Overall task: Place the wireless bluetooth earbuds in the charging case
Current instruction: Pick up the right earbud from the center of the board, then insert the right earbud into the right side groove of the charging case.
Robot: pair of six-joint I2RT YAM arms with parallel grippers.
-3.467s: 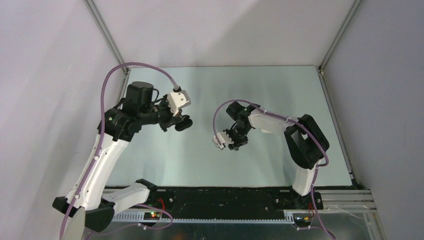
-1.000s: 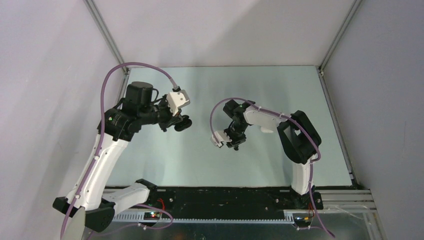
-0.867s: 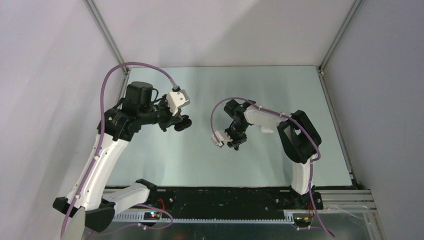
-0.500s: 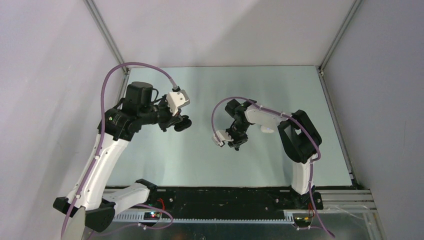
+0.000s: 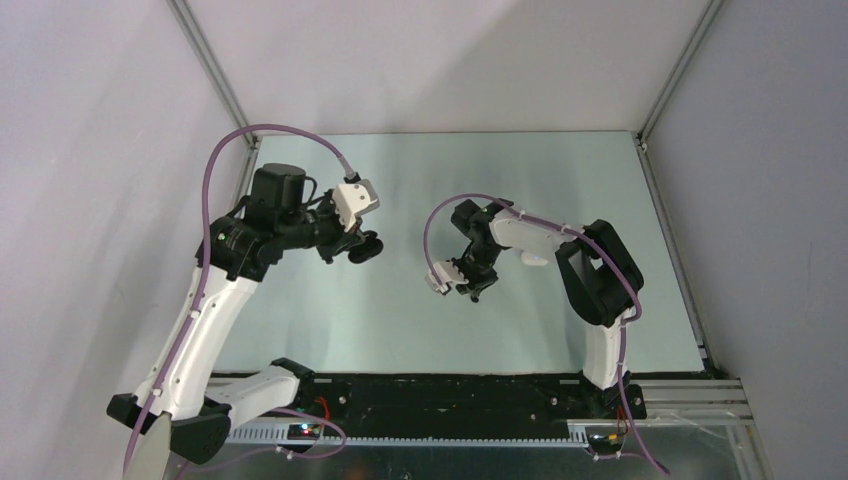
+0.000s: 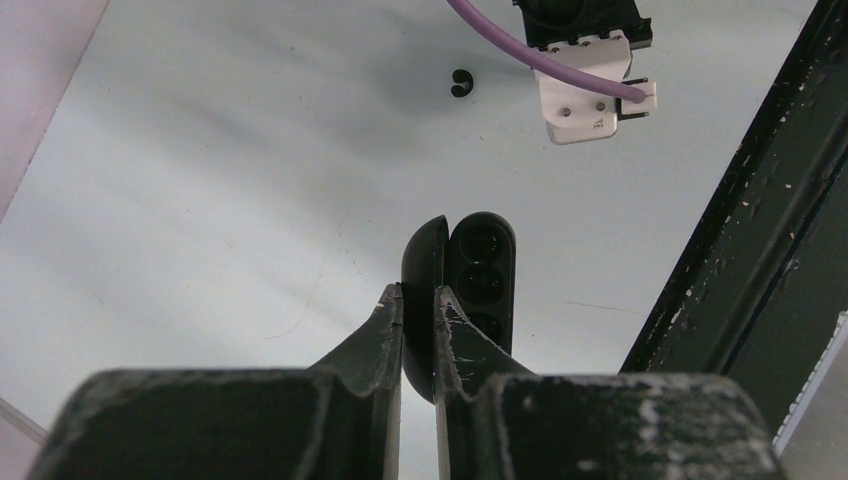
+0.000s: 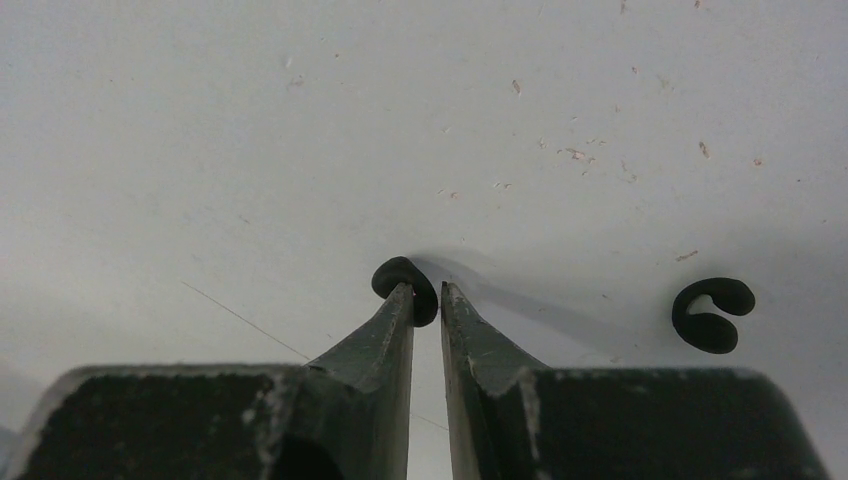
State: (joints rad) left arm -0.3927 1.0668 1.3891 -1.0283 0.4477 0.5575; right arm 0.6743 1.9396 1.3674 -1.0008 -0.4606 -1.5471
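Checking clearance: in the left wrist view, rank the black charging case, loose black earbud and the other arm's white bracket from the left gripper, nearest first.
1. Glossy black oval charging case, clamped in the left gripper.
2-3. Tiny black earbud lying ahead, and white plastic bracket right of it: too close to call.

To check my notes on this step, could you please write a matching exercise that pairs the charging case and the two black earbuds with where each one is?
Things:
1. charging case
2. left earbud in the right wrist view
3. right earbud in the right wrist view

Places:
A. lying alone on the table
B. at the tips of the right gripper
C. held, lid open, by the left gripper

Pairs: 1-C, 2-B, 3-A.
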